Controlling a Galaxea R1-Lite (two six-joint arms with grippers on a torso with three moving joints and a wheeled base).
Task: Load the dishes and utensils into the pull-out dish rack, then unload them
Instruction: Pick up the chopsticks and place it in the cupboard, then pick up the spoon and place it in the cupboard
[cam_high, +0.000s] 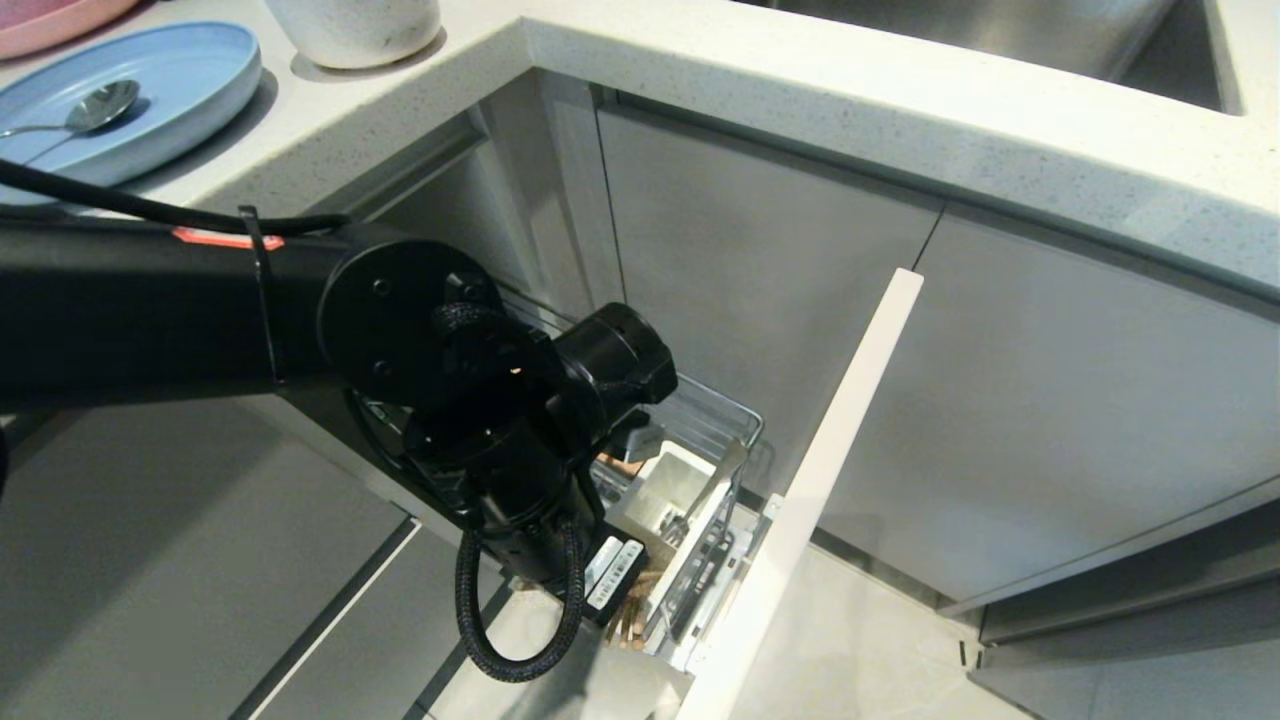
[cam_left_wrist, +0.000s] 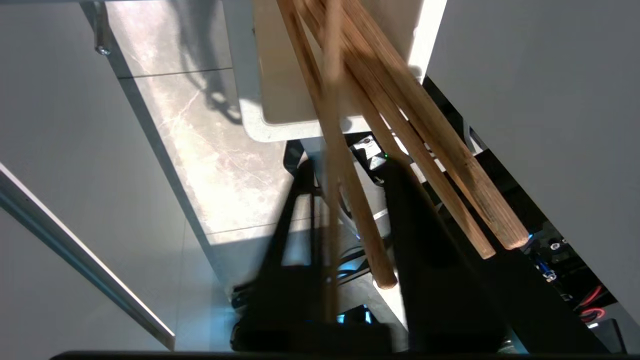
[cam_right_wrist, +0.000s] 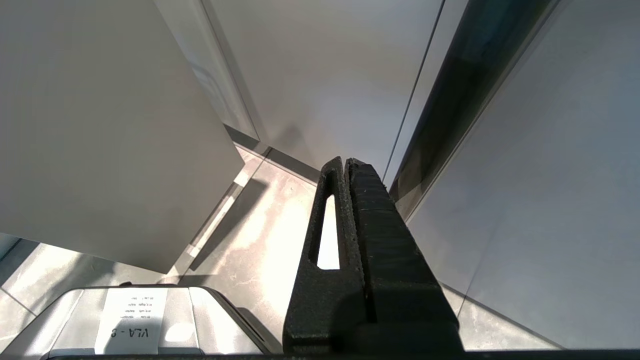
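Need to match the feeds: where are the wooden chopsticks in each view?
Head view: chopsticks barely peek out low centre, under the left gripper, beside the white caddy.
Left wrist view: chopsticks fill the centre, fanning toward the camera.
Right wrist view: not in it.
Shared landmark: the white caddy.

A pale speckled counter (cam_high: 900, 110) runs across the far side, with a steel sink (cam_high: 1000, 30) set into it at the far right. A pink plate (cam_high: 50, 20) sits at the far left edge. Grey cabinet doors (cam_high: 1050, 400) stand below, above a light tiled floor (cam_high: 860, 650).
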